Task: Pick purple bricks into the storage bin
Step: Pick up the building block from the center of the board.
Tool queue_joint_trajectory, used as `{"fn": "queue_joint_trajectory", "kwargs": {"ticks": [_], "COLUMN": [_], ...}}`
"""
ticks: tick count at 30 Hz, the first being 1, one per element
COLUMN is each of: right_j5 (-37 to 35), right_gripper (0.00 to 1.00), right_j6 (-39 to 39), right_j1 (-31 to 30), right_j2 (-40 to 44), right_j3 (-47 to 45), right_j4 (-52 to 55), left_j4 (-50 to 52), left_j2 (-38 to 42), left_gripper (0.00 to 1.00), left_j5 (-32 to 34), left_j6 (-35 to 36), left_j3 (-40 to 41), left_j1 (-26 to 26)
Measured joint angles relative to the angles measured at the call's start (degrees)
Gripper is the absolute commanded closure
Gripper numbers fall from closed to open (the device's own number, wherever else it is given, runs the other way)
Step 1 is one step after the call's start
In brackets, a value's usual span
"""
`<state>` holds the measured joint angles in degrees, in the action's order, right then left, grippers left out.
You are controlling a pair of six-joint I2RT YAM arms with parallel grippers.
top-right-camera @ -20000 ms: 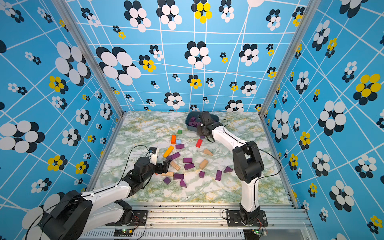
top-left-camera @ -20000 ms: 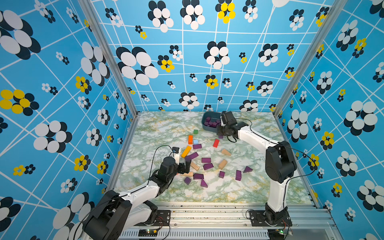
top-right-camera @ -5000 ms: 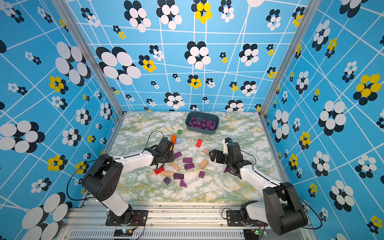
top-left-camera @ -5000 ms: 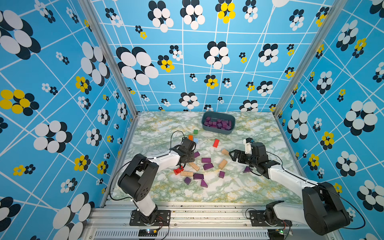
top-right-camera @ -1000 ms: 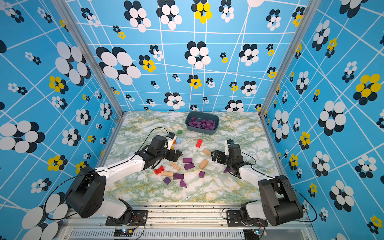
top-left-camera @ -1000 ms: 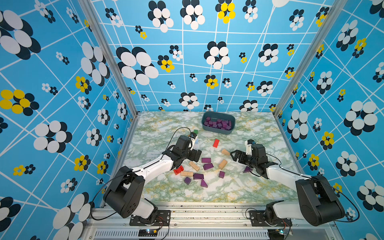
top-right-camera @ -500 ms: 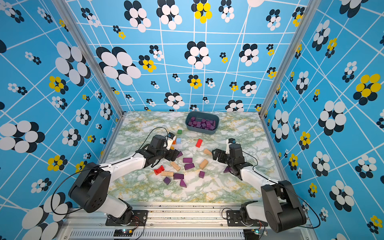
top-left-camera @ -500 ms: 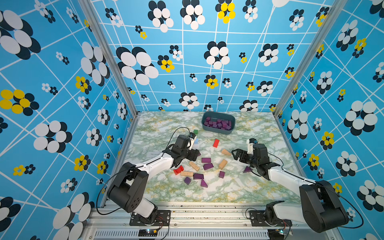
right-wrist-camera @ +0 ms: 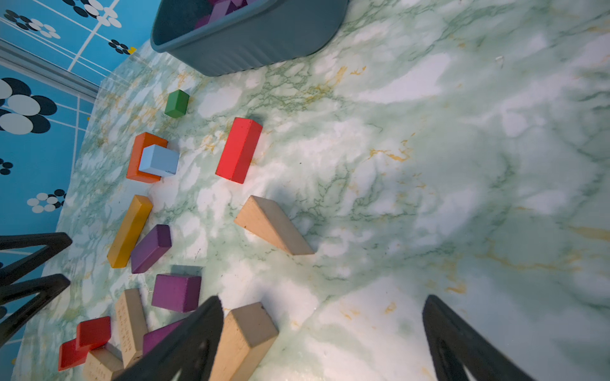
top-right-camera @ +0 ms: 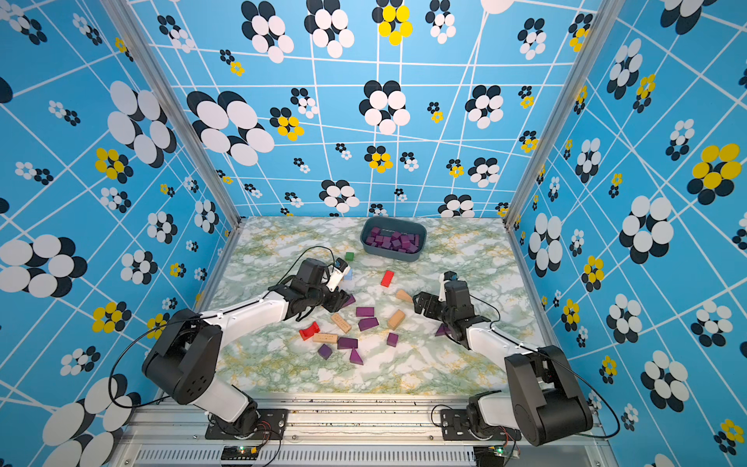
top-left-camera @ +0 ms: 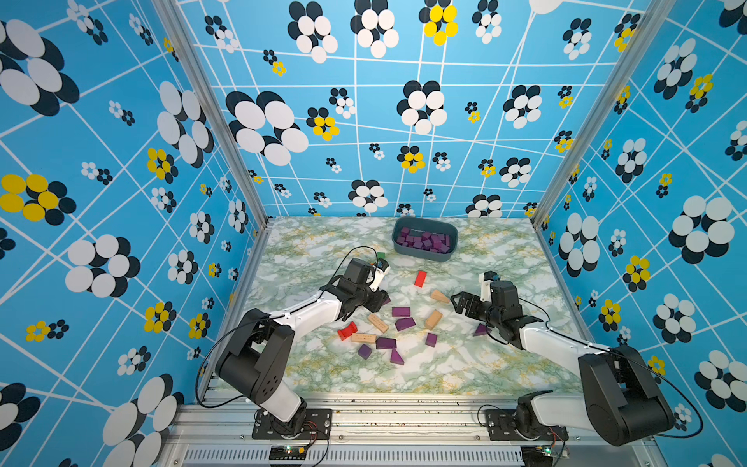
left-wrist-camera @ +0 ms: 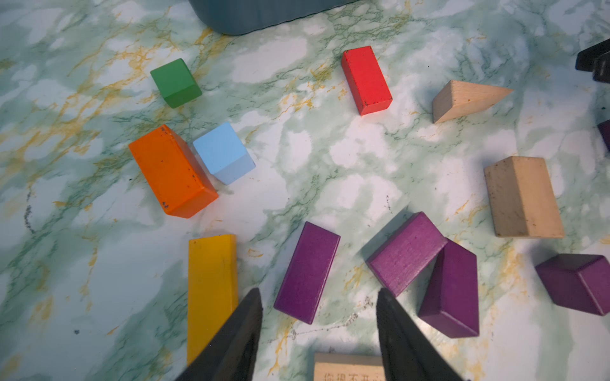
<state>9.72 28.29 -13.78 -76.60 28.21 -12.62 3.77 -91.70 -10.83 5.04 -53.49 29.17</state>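
The storage bin (top-left-camera: 424, 255) stands at the back of the table with many purple bricks (top-left-camera: 422, 240) inside. Several more purple bricks (top-left-camera: 400, 311) lie loose mid-table. My left gripper (left-wrist-camera: 317, 293) is low over one purple bar (left-wrist-camera: 307, 264). The bar's near end lies between the open fingertips (left-wrist-camera: 254, 306), with a gap on each side. Two other purple bricks (left-wrist-camera: 406, 254) lean together beside it. My right gripper (right-wrist-camera: 323, 300) is wide open over bare table, a tan block (right-wrist-camera: 244, 339) next to one finger. A purple wedge (top-left-camera: 482, 330) lies by the right arm.
Other blocks are scattered around: a red bar (left-wrist-camera: 366, 80), green cube (left-wrist-camera: 175, 82), orange block (left-wrist-camera: 171, 171), light blue cube (left-wrist-camera: 224, 151), yellow bar (left-wrist-camera: 211, 290), tan wedge (left-wrist-camera: 462, 99), tan bar (left-wrist-camera: 523, 198) and a red arch (top-left-camera: 347, 330). Patterned walls enclose the table.
The left gripper's jaws have drawn much closer together around the end of the purple bar. The right arm has pulled back from the bin and come down lower.
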Motion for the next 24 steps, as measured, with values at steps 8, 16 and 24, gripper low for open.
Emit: {"fn": "queue_joint_trajectory", "kwargs": {"ticks": [8,16,24], "right_j5": [-0.46,-0.68,-0.74], "right_gripper": [0.03,0.03,0.03], "right_j6": [0.00,0.00,0.00], "right_j1": [0.00,0.00,0.00], "right_j2": [0.15,0.20,0.26], "right_j3": [0.00,0.00,0.00], "right_j4": [0.44,1.57,1.70], "left_j4": [4.90,8.11,10.10], "left_j2": [-3.58,-5.88,-11.76], "left_gripper": [0.44,0.43,0.44], "left_j5": [-4.85,-3.30,-0.74], "left_j6": [-2.27,-3.78,-5.29], "left_j3": [-7.04,-7.26,-8.41], "left_j1": [-0.17,-0.17,-0.17]}}
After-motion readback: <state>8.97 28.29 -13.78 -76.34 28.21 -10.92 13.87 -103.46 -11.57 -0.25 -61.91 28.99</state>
